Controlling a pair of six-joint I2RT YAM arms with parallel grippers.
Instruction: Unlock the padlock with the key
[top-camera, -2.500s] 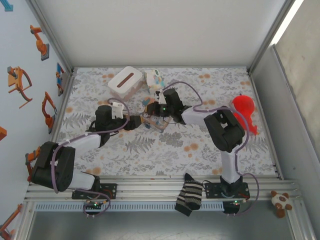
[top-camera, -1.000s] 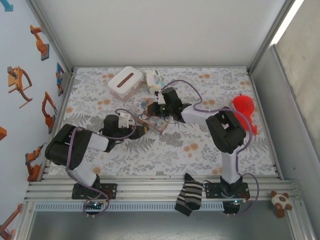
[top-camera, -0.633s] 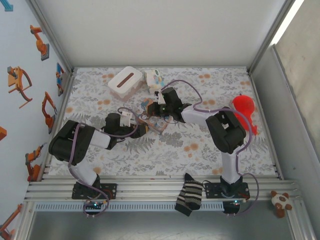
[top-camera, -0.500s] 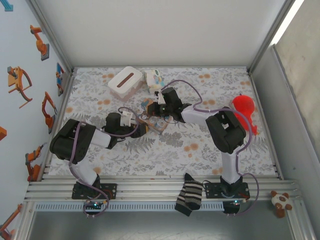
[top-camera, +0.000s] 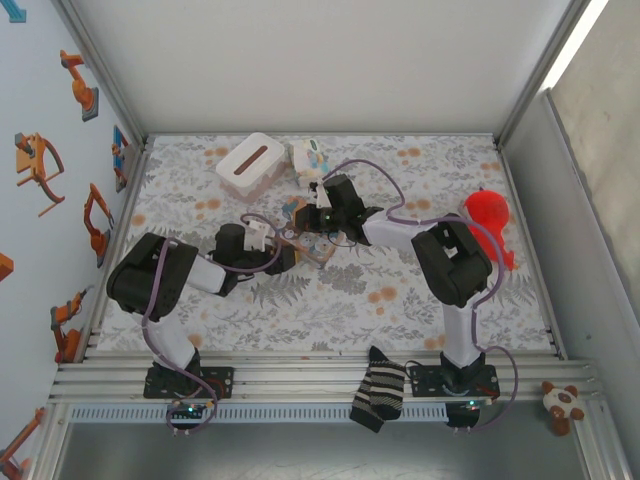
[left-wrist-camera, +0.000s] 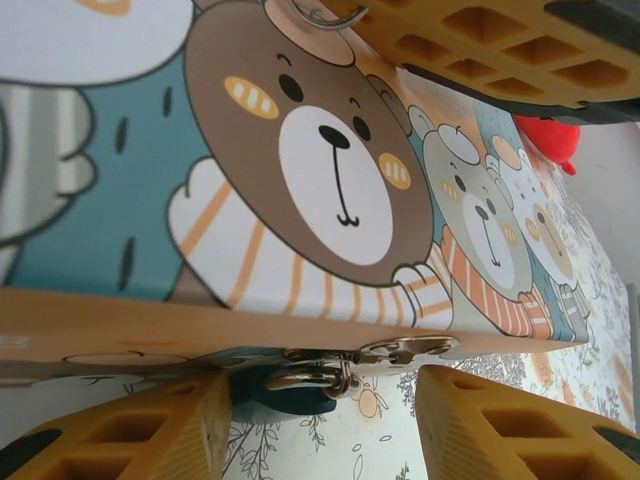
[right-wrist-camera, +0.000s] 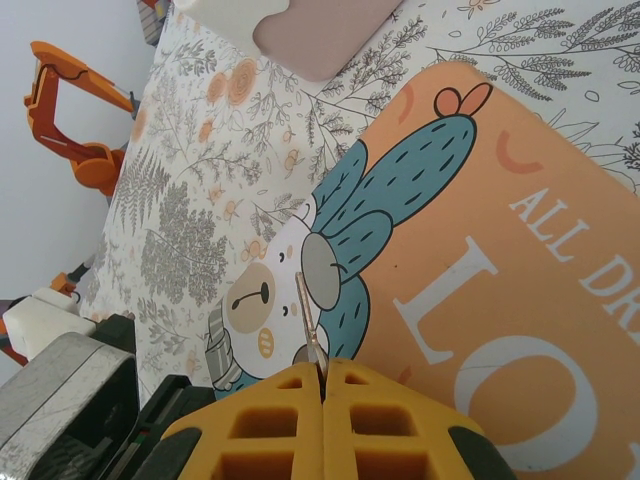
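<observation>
Two pincers meet at the printed box (top-camera: 306, 240) on the bench (top-camera: 400, 290) in the top view. The left pincer (top-camera: 283, 252) is at the box's near-left side and the right pincer (top-camera: 318, 222) is over its far side. The padlock is too small to pick out there.

Left wrist view: the box's bear-printed face sits close. The padlock (left-wrist-camera: 285, 393), a dark lump with a silver fitting, is at the box's lower edge, between the left pincer's yellow fingers (left-wrist-camera: 130, 430). They stand apart, one just beside it.

Right wrist view: above the box's lid, the right pincer (right-wrist-camera: 325, 372) is pinched tight on the key (right-wrist-camera: 306, 310), its blade pointing out.
</observation>
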